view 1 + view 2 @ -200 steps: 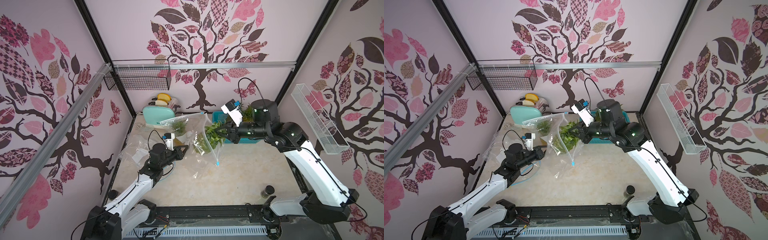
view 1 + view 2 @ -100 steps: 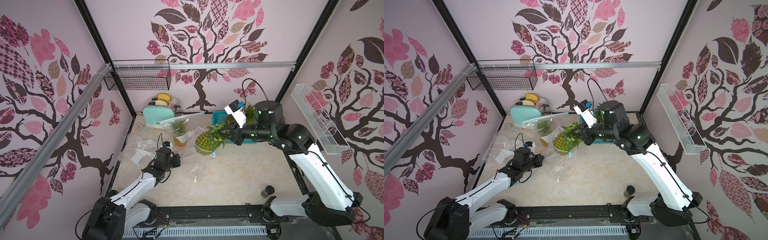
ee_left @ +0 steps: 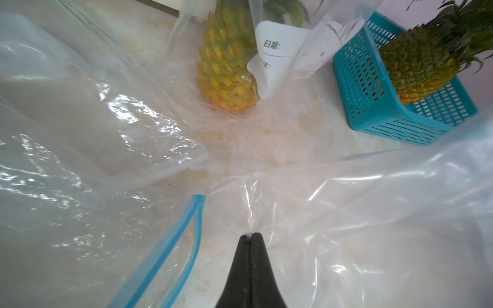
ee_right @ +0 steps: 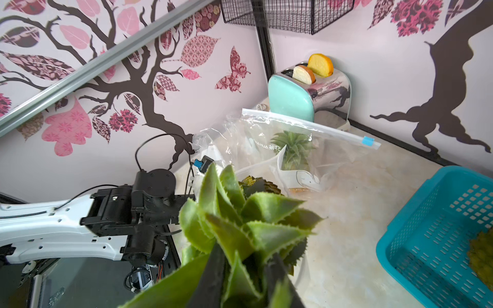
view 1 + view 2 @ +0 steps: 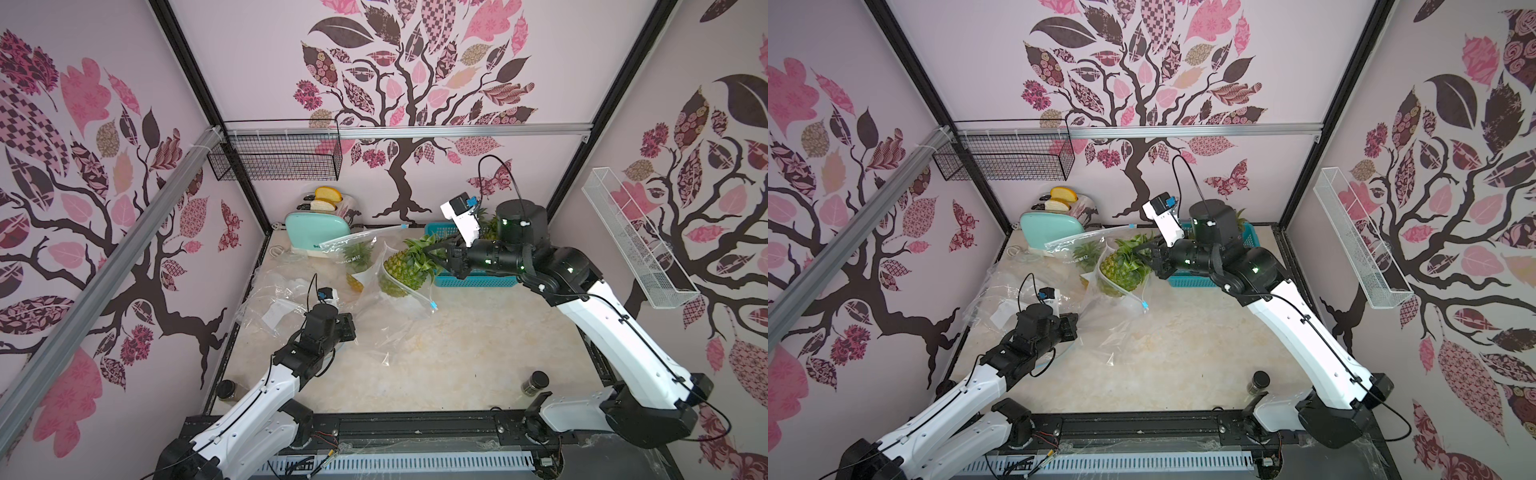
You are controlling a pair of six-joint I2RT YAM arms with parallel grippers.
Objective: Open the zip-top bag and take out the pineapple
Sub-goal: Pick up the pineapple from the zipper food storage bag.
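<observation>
My right gripper [image 5: 440, 255] is shut on the leafy crown [image 4: 240, 221] of the pineapple [image 5: 401, 270], and holds it tilted above the table. Both top views show the pineapple [image 5: 1121, 272] with its lower end still inside the open mouth of the clear zip-top bag [image 5: 386, 316]. A blue slider [image 5: 433, 306] hangs from the bag's rim. My left gripper [image 5: 349, 328] sits low near the table, shut on a pinch of the bag's plastic [image 3: 346, 213]. In the left wrist view the left gripper [image 3: 250, 234] has its jaws pressed together on that film.
A second sealed bag with a pineapple [image 5: 357, 253] stands behind, in front of the mint toaster [image 5: 318, 226]. A blue basket [image 5: 473, 280] at the back right holds another pineapple [image 3: 421, 61]. Loose empty bags [image 5: 274, 307] lie at the left. A small jar [image 5: 534, 382] stands front right.
The right gripper has held the pineapple nearly still, while the bag has come down, baring its body. The left gripper has come down and forward with the bag's plastic.
</observation>
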